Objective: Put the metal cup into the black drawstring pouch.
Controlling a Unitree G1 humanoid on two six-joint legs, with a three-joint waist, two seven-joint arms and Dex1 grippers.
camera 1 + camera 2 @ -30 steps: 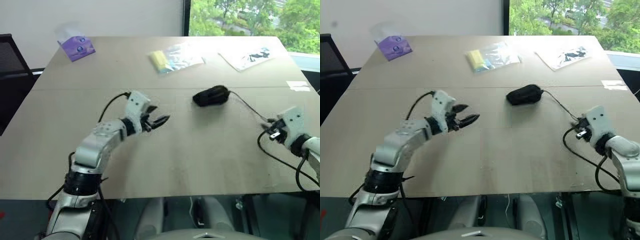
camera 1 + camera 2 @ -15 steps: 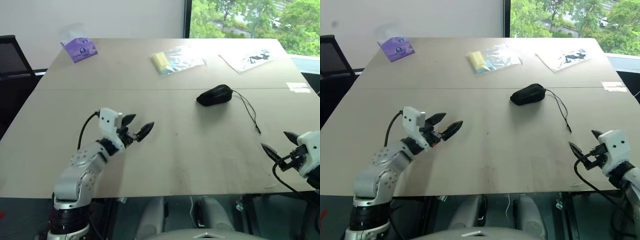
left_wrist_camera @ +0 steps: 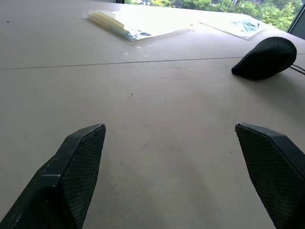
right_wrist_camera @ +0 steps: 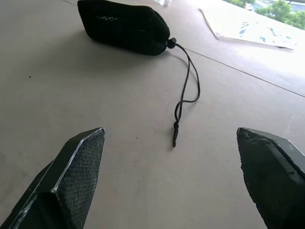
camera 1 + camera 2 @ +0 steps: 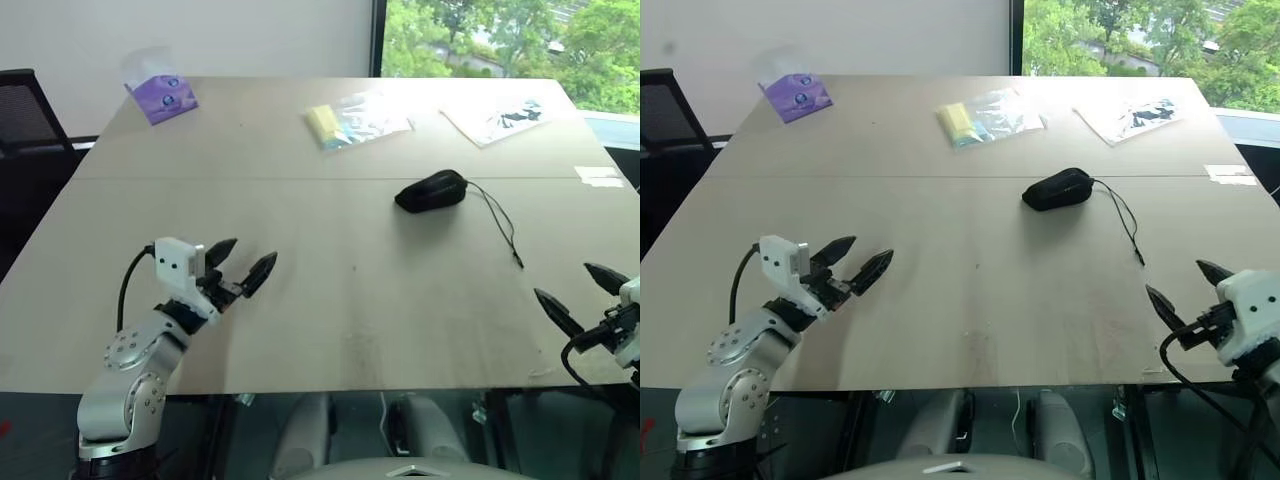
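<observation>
Black drawstring pouch [image 5: 431,190] lies across the bench [image 5: 330,300], cord toward the right gripper [image 5: 580,298], the nearer; both grippers' fingers spread, left gripper [image 5: 243,263] farther.

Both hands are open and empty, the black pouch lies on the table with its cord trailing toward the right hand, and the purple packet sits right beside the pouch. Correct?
Not quite. The purple packet sits at the table's far left corner, well apart from the black pouch; the left eye view shows this. Both the left hand and right hand are open and empty, and the cord trails toward the right hand.

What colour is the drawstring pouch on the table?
Black mesh fabric; the black drawstring pouch shows best in the right wrist view.
</observation>
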